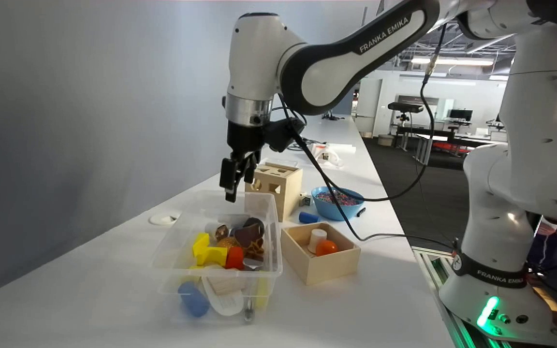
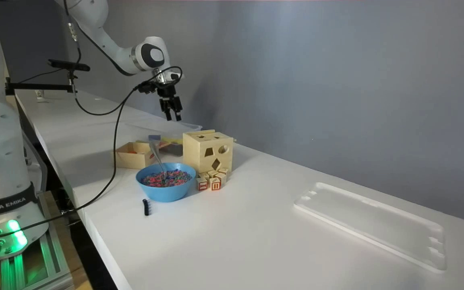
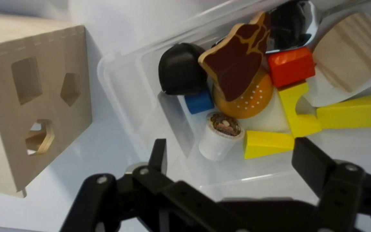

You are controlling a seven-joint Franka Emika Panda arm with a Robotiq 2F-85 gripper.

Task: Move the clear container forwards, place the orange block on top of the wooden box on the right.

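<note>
The clear container (image 1: 277,251) holds toys, including a red-orange block (image 1: 234,258), yellow blocks and a white cup. In the wrist view the container's rim (image 3: 108,75) and the red-orange block (image 3: 291,67) show. A wooden box with cut-out holes (image 1: 288,191) stands beside the container; it also shows in an exterior view (image 2: 195,155). A low open wooden box (image 1: 334,268) holds an orange round piece (image 1: 326,247) and a white cup. My gripper (image 1: 239,187) is open and empty above the container's end near the holed box. Its parted fingers show in the wrist view (image 3: 229,149).
A blue bowl (image 2: 165,193) of small beads stands near the holed box, with letter blocks (image 2: 215,183) beside it. A blue cylinder (image 1: 309,217) lies near the low box. A clear lid (image 2: 373,225) lies on the table. A wall runs along the back; a cable hangs from the arm.
</note>
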